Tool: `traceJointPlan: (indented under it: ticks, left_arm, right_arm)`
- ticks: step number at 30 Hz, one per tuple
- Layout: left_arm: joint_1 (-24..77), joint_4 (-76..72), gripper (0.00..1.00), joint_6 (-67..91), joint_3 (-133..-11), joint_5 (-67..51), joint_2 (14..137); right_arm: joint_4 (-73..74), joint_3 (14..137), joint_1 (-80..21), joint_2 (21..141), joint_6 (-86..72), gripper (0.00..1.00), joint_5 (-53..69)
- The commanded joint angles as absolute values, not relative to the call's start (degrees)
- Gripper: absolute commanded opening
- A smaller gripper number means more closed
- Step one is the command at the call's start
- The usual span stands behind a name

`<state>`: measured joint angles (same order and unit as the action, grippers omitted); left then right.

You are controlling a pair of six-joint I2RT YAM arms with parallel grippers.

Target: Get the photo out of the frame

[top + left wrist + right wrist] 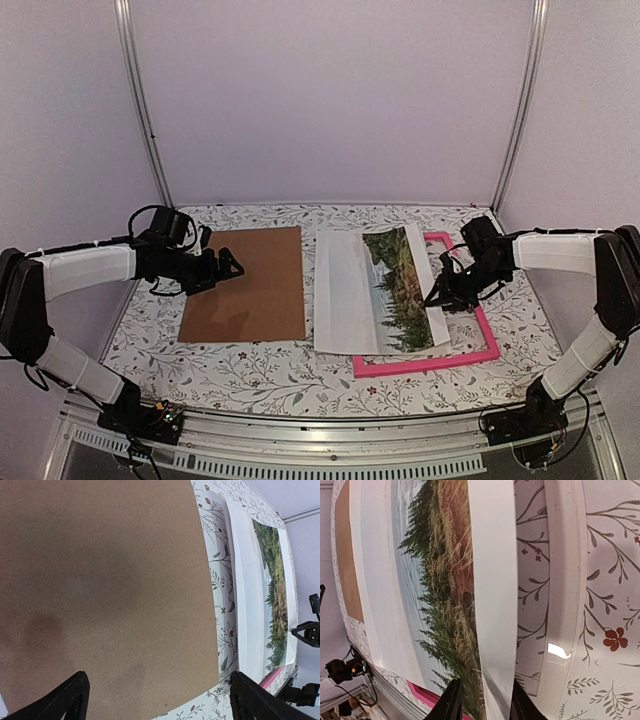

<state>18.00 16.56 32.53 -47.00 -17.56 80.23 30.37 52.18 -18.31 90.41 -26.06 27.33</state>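
The frame [425, 366] lay near right on the table [300, 378], with the photo [350, 290] across its left side. The right gripper [437, 298] straddled the photo's right margin, jaws narrowly parted; whether they pinched it could not be told. The left gripper [226, 270], jaws spread wide, hung over 1 backing board [255, 300].

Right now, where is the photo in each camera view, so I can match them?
Top external: the photo centre-right, lying partly over the pink frame.
Left wrist: the photo, a tall strip at right.
Right wrist: the photo fills centre-left.
Shared landmark: the brown backing board, beside the photo.
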Motion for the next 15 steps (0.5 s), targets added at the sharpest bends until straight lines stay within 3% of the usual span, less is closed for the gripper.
traceJointPlan:
  ticks: [1,5,11,15]
  left_arm:
    - [18.83,15.19,0.99,31.82,-46.69,-17.74,79.77]
    - [18.85,15.09,0.99,31.99,-46.52,-17.47,79.55]
    - [18.87,14.86,0.99,32.21,-46.06,-16.60,78.46]
    - [18.92,14.30,0.99,32.55,-45.63,-16.81,77.99]
  right_arm:
    - [30.14,52.59,-18.06,90.58,-24.99,0.38,25.64]
    - [31.47,53.50,-18.06,89.99,-24.53,0.52,23.59]
    - [34.84,55.46,-18.08,87.33,-24.23,0.81,17.11]
    - [36.38,55.90,-18.02,85.62,-24.51,0.91,11.61]
